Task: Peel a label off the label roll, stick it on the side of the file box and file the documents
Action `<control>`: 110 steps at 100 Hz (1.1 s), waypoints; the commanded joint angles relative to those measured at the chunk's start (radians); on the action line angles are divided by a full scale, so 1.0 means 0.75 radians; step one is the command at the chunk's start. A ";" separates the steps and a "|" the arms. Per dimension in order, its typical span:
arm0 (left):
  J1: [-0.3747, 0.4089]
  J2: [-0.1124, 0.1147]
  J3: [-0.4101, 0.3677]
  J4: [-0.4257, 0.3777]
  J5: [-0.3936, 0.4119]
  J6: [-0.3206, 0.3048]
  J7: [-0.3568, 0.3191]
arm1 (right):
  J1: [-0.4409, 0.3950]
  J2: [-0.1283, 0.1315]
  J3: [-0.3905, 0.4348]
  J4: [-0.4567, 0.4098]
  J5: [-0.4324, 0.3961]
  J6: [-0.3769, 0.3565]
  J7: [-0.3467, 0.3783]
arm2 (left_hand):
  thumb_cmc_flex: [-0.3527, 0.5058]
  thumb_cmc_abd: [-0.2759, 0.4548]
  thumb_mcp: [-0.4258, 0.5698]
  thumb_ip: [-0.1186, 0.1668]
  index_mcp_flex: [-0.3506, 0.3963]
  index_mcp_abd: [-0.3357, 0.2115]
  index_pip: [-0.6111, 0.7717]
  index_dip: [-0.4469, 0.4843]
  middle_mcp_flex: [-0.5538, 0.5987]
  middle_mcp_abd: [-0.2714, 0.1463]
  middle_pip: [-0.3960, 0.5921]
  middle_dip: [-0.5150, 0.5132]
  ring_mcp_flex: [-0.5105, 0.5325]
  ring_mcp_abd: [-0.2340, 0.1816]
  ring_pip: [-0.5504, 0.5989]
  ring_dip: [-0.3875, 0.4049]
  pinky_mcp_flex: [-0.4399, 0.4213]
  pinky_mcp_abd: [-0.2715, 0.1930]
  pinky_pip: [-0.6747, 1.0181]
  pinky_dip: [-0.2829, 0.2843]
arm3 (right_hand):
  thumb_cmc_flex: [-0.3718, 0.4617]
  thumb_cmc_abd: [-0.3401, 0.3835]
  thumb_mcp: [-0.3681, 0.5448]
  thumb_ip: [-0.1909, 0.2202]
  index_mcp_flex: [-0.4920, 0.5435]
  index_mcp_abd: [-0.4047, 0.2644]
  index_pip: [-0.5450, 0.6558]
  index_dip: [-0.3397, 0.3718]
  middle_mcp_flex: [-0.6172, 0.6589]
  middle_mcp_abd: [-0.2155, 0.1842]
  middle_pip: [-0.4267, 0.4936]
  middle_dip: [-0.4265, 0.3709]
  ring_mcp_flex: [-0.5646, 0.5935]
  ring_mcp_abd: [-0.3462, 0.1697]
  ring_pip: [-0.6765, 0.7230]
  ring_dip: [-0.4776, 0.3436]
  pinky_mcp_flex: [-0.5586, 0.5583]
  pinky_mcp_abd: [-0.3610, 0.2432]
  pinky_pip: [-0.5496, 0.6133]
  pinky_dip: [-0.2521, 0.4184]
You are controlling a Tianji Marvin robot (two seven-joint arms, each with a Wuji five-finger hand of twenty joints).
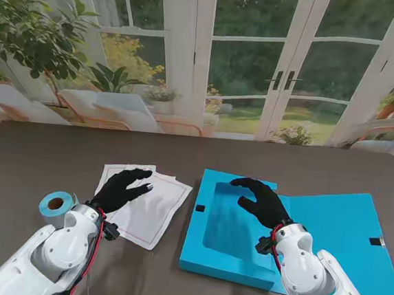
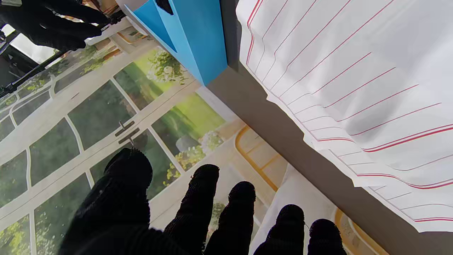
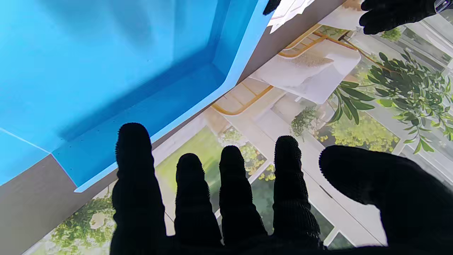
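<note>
Nearest me, blue file box (image 1: pixel 235 223) lying open on the table (image 1: pixel 37 154), tray bare inside, lid flap (image 1: pixel 341 236) spread flat to the right. Right hand (image 1: pixel 261 201) over the tray, fingers (image 3: pixel 233 191) apart, holding nothing. Left of the box, documents (image 1: pixel 153 209) in a loose white stack with red ruling, apart from the box by a strip of table. Left hand (image 1: pixel 121 189) over the stack, fingers (image 2: pixel 201 198) spread, gripping nothing; not touching the paper. Label roll (image 1: pixel 57 204) just left of the left wrist. Beyond, bare table to the far edge, then a garden backdrop (image 1: pixel 246 62).
</note>
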 commanded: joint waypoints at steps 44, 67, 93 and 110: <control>0.024 0.010 -0.025 -0.053 0.069 0.032 -0.040 | -0.014 0.002 -0.011 -0.015 0.018 0.015 0.046 | 0.032 0.024 -0.041 0.008 0.008 0.017 -0.005 -0.009 0.037 0.017 0.028 0.004 0.056 0.013 0.029 0.018 0.032 -0.037 0.020 0.018 | -0.017 0.031 -0.023 0.006 0.032 0.004 0.019 -0.028 0.061 -0.011 -0.013 -0.021 0.047 -0.021 -0.020 0.013 -0.550 -0.040 -0.060 0.059; 0.140 0.029 -0.201 -0.176 0.225 0.091 -0.051 | -0.013 0.001 -0.018 -0.016 0.046 0.025 0.061 | 0.038 0.010 -0.023 0.008 0.058 0.047 0.016 -0.002 0.103 0.043 0.041 0.025 0.114 0.044 0.060 0.054 0.077 -0.006 0.056 0.052 | -0.013 0.030 -0.022 0.009 0.035 0.008 0.020 -0.032 0.083 -0.001 -0.015 -0.022 0.057 -0.016 -0.018 0.014 -0.546 -0.037 -0.069 0.071; 0.244 0.042 -0.371 -0.225 0.333 0.117 -0.081 | -0.013 0.003 -0.029 -0.017 0.050 0.032 0.073 | 0.030 -0.009 0.007 0.007 0.070 0.056 0.021 0.002 0.116 0.053 0.036 0.038 0.118 0.044 0.073 0.072 0.083 -0.014 0.060 0.067 | -0.013 0.032 -0.024 0.010 0.038 0.013 0.021 -0.036 0.096 0.004 -0.020 -0.022 0.067 -0.013 -0.017 0.015 -0.539 -0.036 -0.075 0.082; 0.296 0.054 -0.458 -0.234 0.439 0.115 -0.098 | -0.012 0.003 -0.031 -0.015 0.059 0.039 0.079 | 0.011 -0.024 0.038 0.006 0.064 0.047 0.021 0.004 0.106 0.060 0.042 0.054 0.085 0.008 0.069 0.070 0.064 -0.064 0.038 0.056 | -0.013 0.036 -0.025 0.011 0.035 0.016 0.020 -0.038 0.100 0.009 -0.022 -0.022 0.070 -0.012 -0.016 0.015 -0.539 -0.036 -0.081 0.087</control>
